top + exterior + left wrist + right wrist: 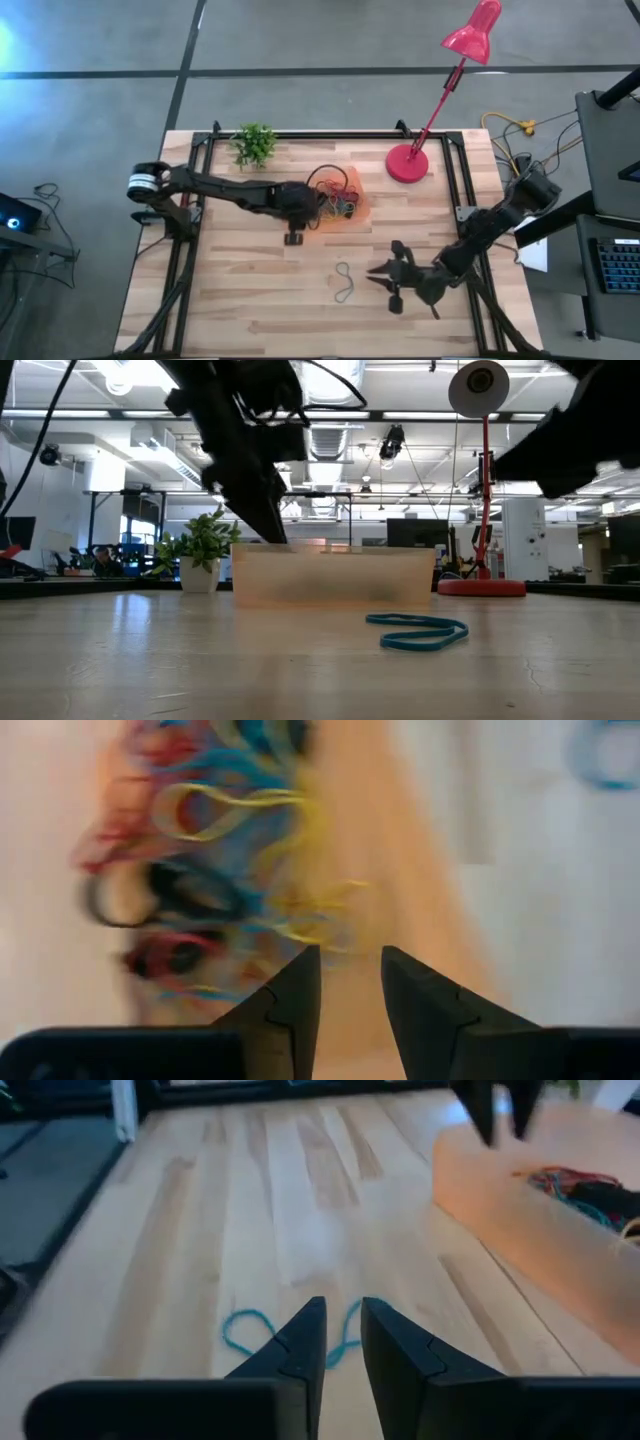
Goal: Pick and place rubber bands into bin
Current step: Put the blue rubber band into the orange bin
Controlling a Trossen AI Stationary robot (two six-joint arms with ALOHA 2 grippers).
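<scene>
Left gripper (350,970) hangs over the orange bin (357,205), jaws narrowly parted and holding nothing, with a tangle of coloured rubber bands (215,880) lying in the bin below. Right gripper (343,1325) hovers low near the table's (250,290) front, jaws narrowly apart, empty, just short of a blue rubber band (250,1330) lying loose on the wood.

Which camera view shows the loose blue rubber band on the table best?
The low view: the blue rubber band lies near and whole. The high view shows it small; the right wrist view hides part behind fingers; the left wrist view shows only a blurred part of it.
</scene>
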